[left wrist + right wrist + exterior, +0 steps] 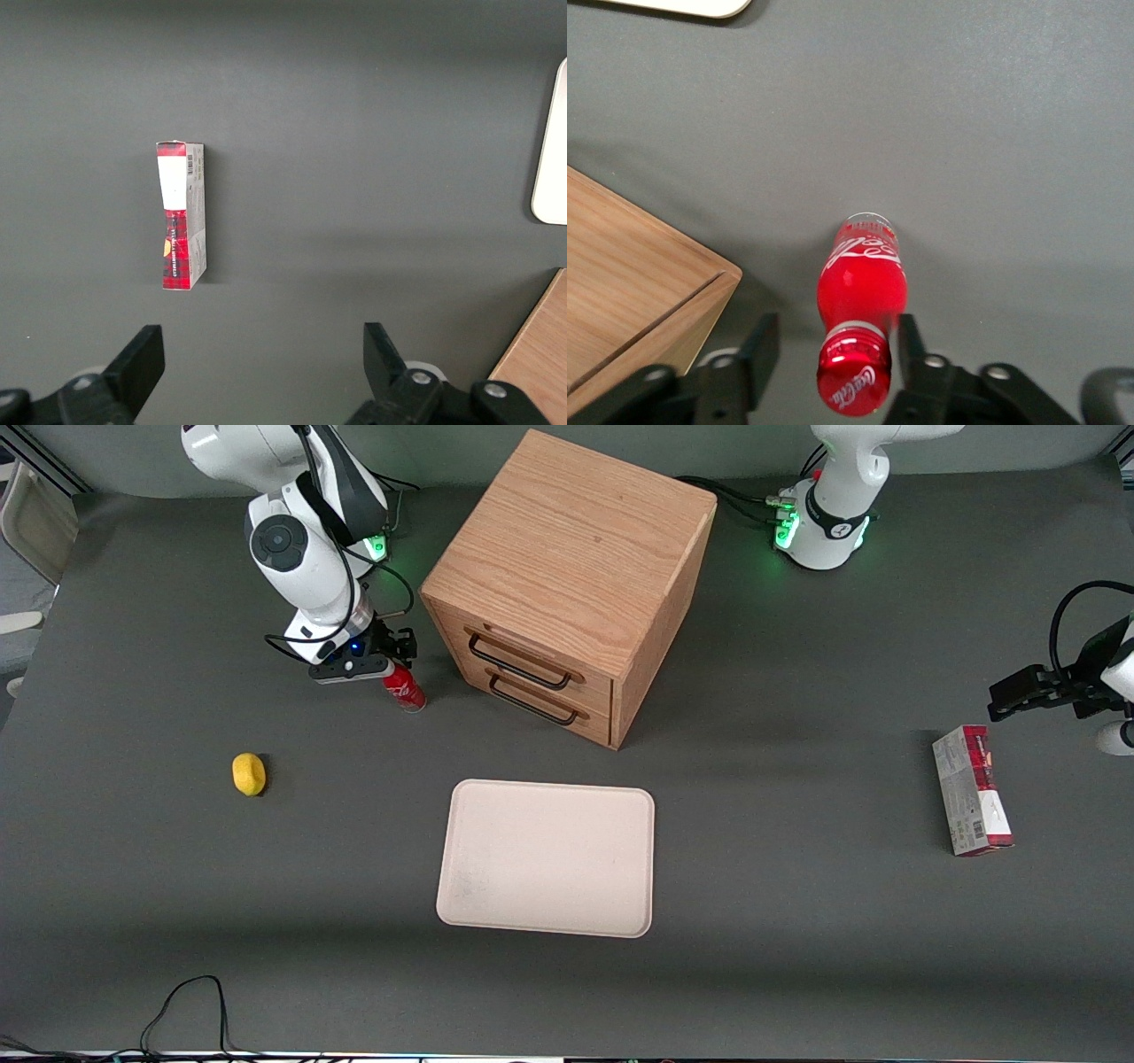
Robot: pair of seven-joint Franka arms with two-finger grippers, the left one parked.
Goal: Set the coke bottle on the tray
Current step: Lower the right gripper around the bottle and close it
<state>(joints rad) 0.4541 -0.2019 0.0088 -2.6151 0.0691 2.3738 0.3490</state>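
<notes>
Seemingly standing upright near the desk edge farthest from the front camera, toward the working arm's end: coke bottle (404,688), just beside the wooden drawer cabinet (567,584), well apart from the tray (547,857) lying mid-desk nearer the camera. Hovering over the bottle's top: gripper (392,657). Also lying about: a yellow lump (249,773) toward the working arm's end, a carton (971,789) toward the parked arm's end.

Showing from the left wrist only the carton (182,215), a sliver of tray rim (551,142) and a corner of the cabinet.

Straddling the bottle (861,292) in the right wrist view: gripper (833,341), fingers (760,345) spread, one either side of the neck, not yet pinching. Pointing cap (853,379) upward, long axis vertical. Likely handling as light, rigid and smooth, so prone to slipping or tipping; squeezing just below the cap, squarely across the neck, looking wisest.
</notes>
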